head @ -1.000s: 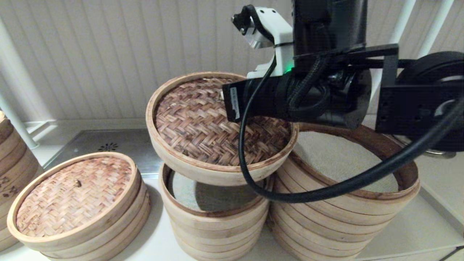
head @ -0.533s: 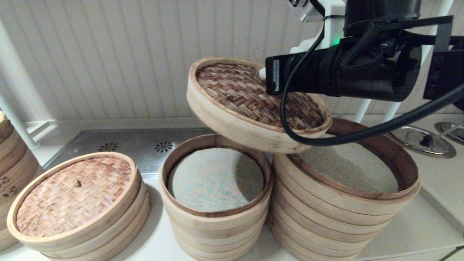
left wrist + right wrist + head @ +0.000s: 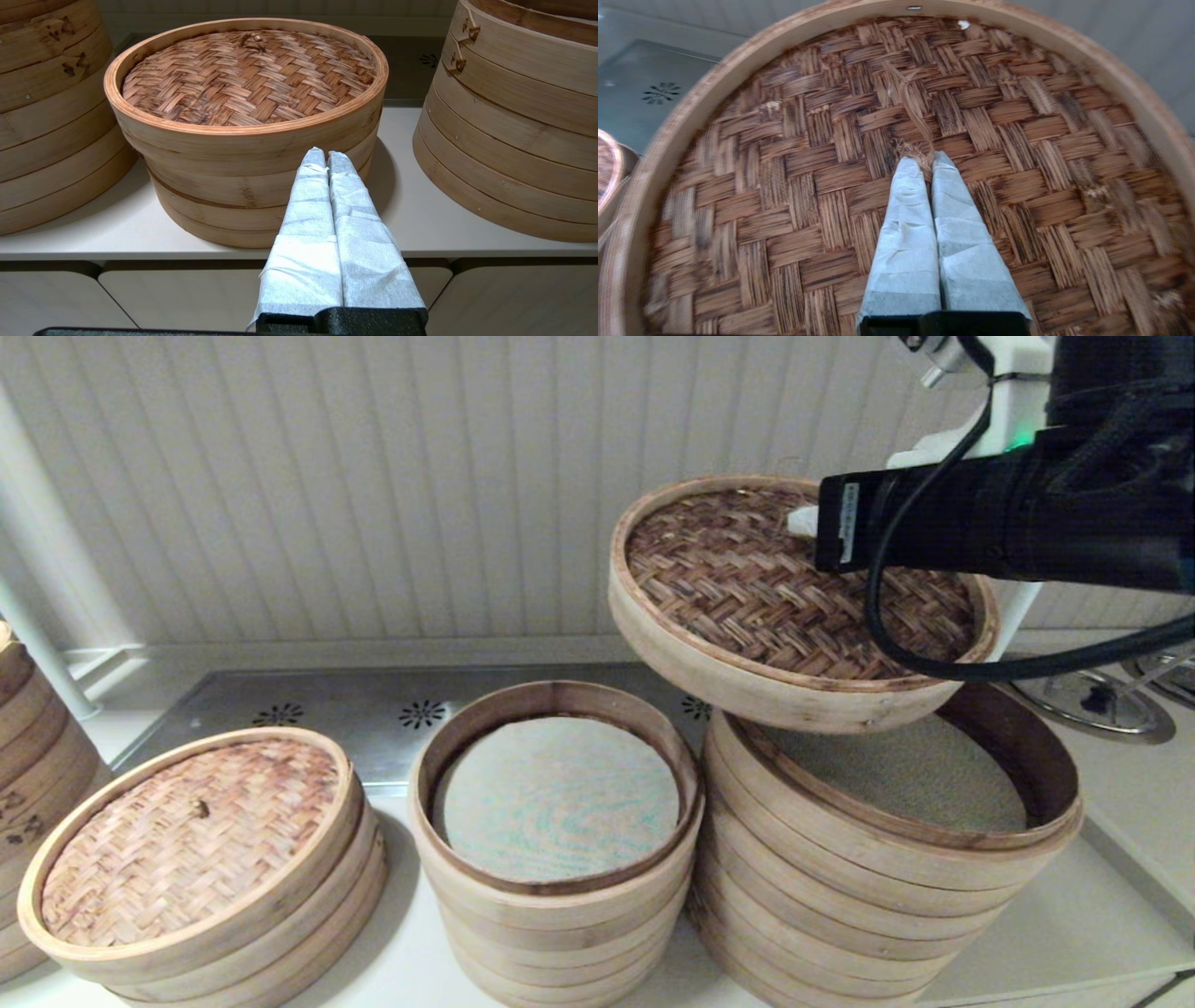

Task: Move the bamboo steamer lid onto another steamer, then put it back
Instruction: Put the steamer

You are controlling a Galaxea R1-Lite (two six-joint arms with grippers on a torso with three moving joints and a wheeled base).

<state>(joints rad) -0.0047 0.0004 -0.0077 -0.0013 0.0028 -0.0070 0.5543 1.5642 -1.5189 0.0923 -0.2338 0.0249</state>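
Dark brown herringbone weave tops the bamboo steamer lid [image 3: 794,588], rimmed in pale bamboo.

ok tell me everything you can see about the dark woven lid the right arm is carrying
The bamboo steamer lid is round, with a dark brown herringbone-woven top set inside a pale bamboo hoop rim. It hangs tilted in the air above the wide steamer, its lower edge close over that steamer's rim; contact there cannot be judged. The right gripper is shut on a small woven knot at the lid's centre. Nothing else touches it.
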